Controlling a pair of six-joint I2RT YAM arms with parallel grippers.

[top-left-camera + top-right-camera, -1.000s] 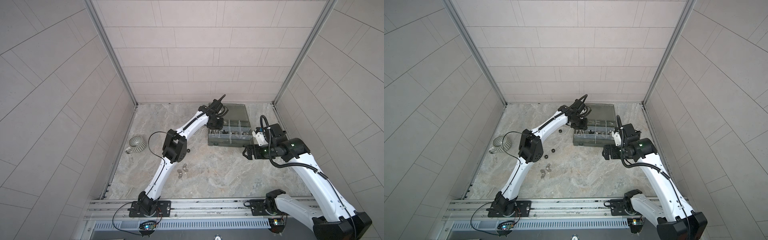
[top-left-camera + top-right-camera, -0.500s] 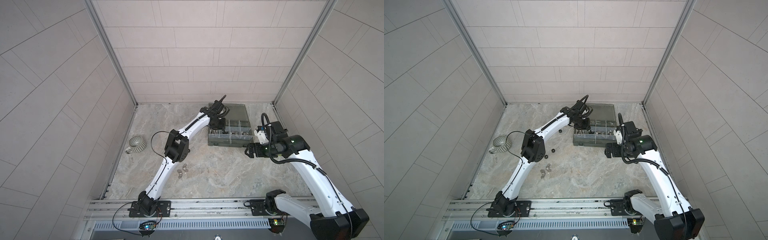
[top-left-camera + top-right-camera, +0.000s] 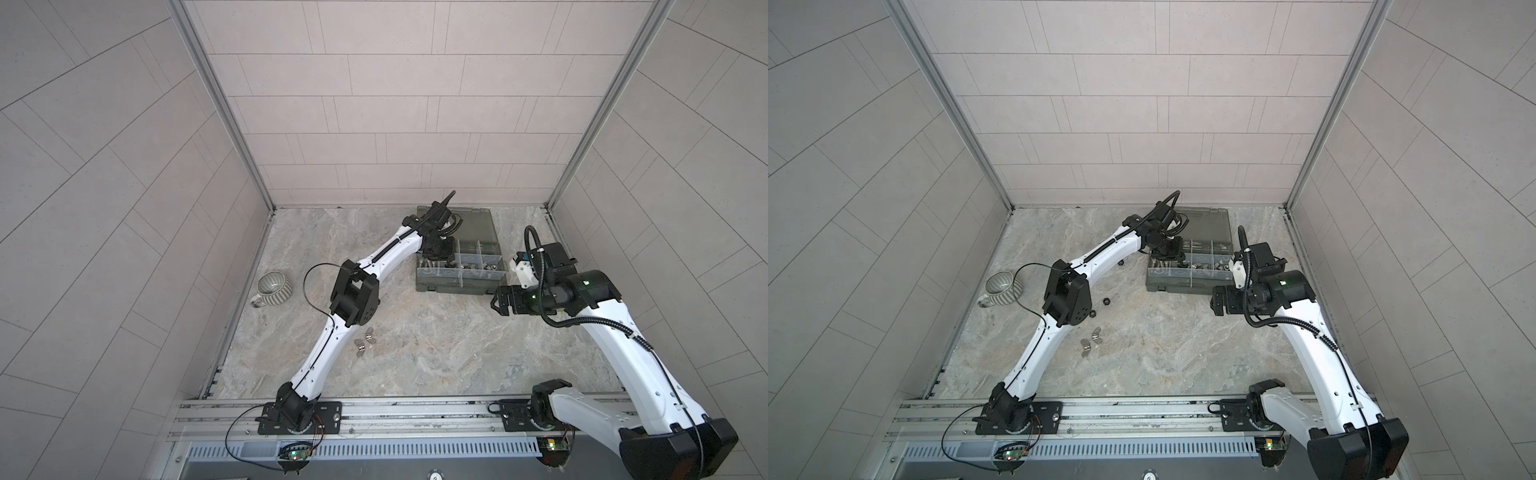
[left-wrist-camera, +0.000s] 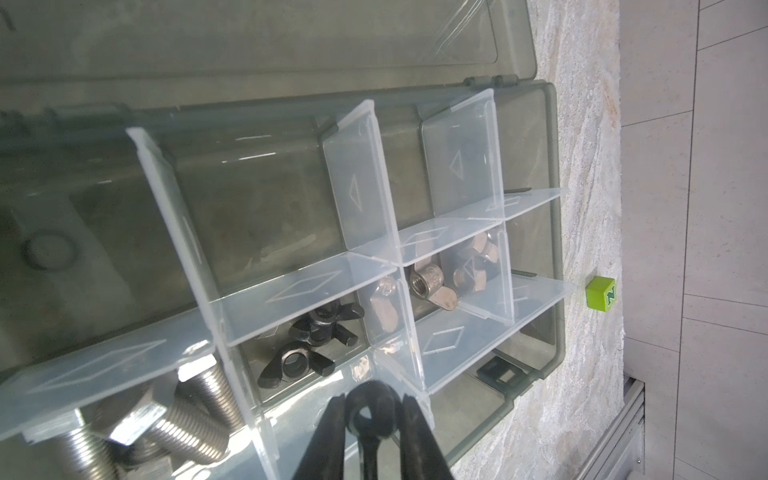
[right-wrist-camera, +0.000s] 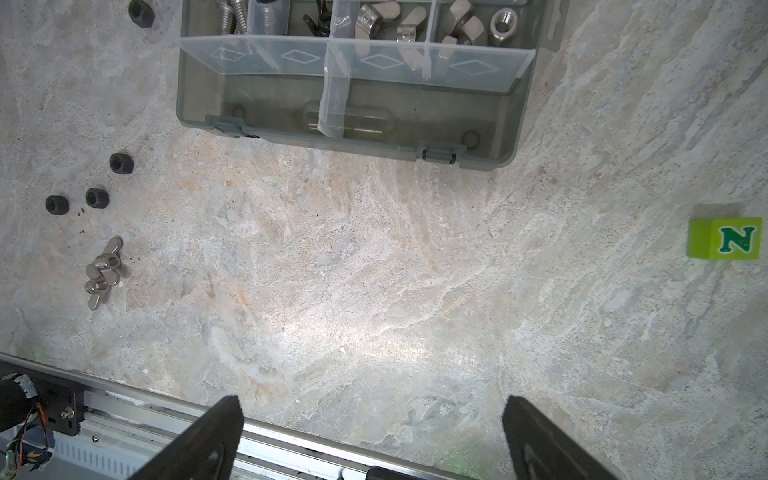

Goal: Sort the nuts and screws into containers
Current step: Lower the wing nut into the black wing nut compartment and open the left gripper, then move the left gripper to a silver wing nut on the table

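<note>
- Your left gripper (image 4: 369,409) is clamped on a black wing nut (image 4: 383,417), pinched between the tips of its fingers (image 4: 328,436).
- It hangs over the organizer box (image 4: 552,174), close above the clear dividers (image 4: 374,195) and next to the compartment holding the other black wing nuts (image 4: 305,345). I cannot tell whether it sits squarely over that cell.
- Centre the nut over that cell before you let go. The screws (image 4: 199,409) lie in the cell on one side and the silver wing nuts (image 4: 432,286) in the cell on the other. A nut that strikes a divider edge may well bounce into either.
- Come down low, level with the divider tops if there is room, then part the jaws slowly. The piece is light and may cling to a pad, so wait until you see it drop.
- Lift straight up afterwards, so nothing catches a divider and drags the box.
- Your right gripper (image 5: 372,401) stands wide apart and empty above the bare tabletop (image 5: 374,249) in front of the box. Hold it clear of the left arm.
- On the table, black hex nuts (image 5: 97,197) and loose silver wing nuts (image 5: 104,270) are not yet sorted.
</note>
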